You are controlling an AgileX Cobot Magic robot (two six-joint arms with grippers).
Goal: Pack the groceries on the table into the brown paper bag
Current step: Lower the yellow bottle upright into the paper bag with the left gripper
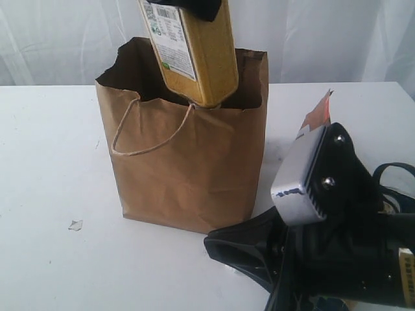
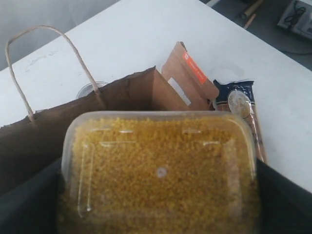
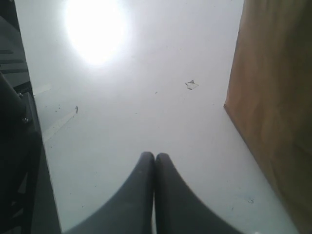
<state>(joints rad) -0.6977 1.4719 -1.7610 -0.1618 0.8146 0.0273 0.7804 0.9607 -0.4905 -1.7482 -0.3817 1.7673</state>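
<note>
**Bottle hangs at the bag's open mouth**

We're looking at a broad white counter [image 1: 52, 162], lightly scuffed, with pale drapery hanging behind it. In the right wrist view a hard glare burns out part of the surface. From the left wrist, grey floor and some gear show past the counter's edge.

The bag [image 1: 188, 168] stands upright mid-counter with its mouth open and one twisted handle drooping down its front. Above it the left hand [image 1: 201, 8] is clamped on the bottle [image 1: 194, 52]. The bottle is slightly tilted, base down and about level with the rim. That hand is mostly cut off at the top of the picture, and the cap is out of sight.

Low on the right, close to the bag's side, is the right hand [image 3: 154, 163], its fingers pressed together on nothing. In the exterior view its arm looms large and hides all but a corner of the pouch [image 2: 190, 73]. From the left wrist, the pouch lies just beyond the bag with the packet [image 2: 241, 105] beside it. A round clear thing near the handle is too hidden to name.

A scrap [image 1: 76, 225] lies alone, left of the bag.

On writing, the bottle's white label has a barcode and fine print that is too small to read. The lettering on the pouch's orange strip is unreadable too.
</note>
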